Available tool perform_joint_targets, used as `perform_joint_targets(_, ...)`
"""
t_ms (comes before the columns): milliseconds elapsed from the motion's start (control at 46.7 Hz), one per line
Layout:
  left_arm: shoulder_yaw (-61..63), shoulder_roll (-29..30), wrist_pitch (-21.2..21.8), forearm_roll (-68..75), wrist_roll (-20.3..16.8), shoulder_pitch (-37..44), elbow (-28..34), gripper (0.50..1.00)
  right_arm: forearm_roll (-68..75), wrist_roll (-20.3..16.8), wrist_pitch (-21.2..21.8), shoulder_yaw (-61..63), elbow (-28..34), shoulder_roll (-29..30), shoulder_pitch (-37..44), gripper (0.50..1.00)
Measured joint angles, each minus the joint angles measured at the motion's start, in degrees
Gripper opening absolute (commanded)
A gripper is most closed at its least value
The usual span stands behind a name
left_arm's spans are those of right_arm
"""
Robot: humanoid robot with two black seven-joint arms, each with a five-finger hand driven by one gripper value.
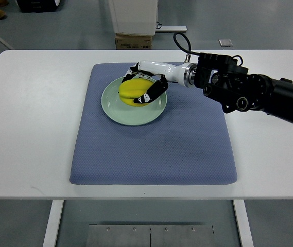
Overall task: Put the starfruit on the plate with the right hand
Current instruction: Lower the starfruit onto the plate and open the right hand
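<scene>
White worktop [28, 128], blue-grey mat [187, 144], pale green plate [116, 110], smooth, glossy yellow starfruit [132, 91] over plate, right hand [147, 82] with fingers clamped around starfruit.

single top view, steep downward, whole table [33, 128] framed

A white table [28, 118] carries a blue mat [156, 149] lying flat.

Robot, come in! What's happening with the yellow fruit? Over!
Right hand shut on yellow starfruit. Starfruit over the pale green round plate on blue mat. Left hand out of view. Nothing in the way.
</scene>
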Motion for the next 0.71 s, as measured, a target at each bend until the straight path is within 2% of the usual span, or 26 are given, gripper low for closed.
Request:
perform_joint_targets(193,0.00,0.00,0.00,0.00,0.00,0.00,0.00,1.000,0.02,-5.38,-0.05,0.06,0.17,0.00,-0.68,0.500)
perform_joint_targets(557,0.05,0.00,0.00,0.00,0.00,0.00,0.00,1.000,0.13,-11.11,-0.04,0.10,0.96,0.00,-0.79,0.500)
perform_joint_targets(579,0.03,0.00,0.00,0.00,0.00,0.00,0.00,1.000,0.13,-11.27,-0.05,0.10,1.01,0.00,-0.79,0.524)
perform_joint_targets(643,0.02,0.00,0.00,0.00,0.00,0.00,0.00,1.000,0.17,-11.39,-0.14,0.10,1.05,0.00,-0.79,0.648)
perform_joint_targets(707,0.01,0.00,0.00,0.00,0.00,0.00,0.00,1.000,0.19,-11.39,-0.26,0.10,1.05,0.00,-0.79,0.748)
